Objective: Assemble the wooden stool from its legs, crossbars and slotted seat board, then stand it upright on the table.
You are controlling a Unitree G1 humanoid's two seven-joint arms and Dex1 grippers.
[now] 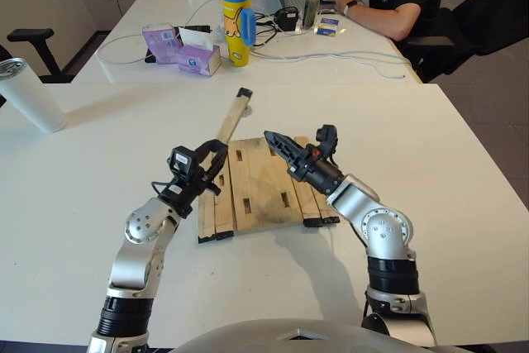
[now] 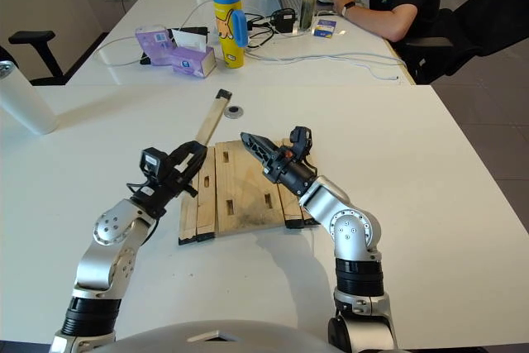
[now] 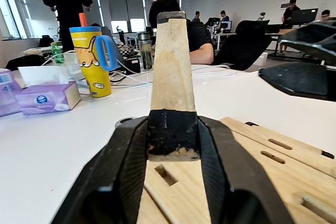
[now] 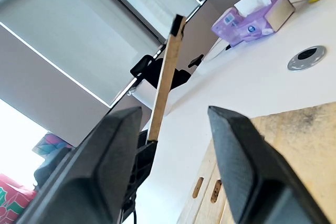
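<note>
At left edge of pale slotted seat board (image 1: 263,192) flat on white table (image 1: 463,163), L gripper (image 1: 212,164) clamps long black-tipped wooden leg (image 1: 231,121), R gripper (image 1: 277,145) agape above board; leg-fitting step, next likely R gripper taking leg from L.

Pale raw-wood seat board (image 1: 264,183), matt

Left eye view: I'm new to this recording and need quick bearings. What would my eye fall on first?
The slotted seat board lying flat on the white table between the two arms draws the eye first. The left claw is shut on the near end of a wooden leg, which slants away past the board's far left corner. The right claw hangs open over the board's far edge.
</note>
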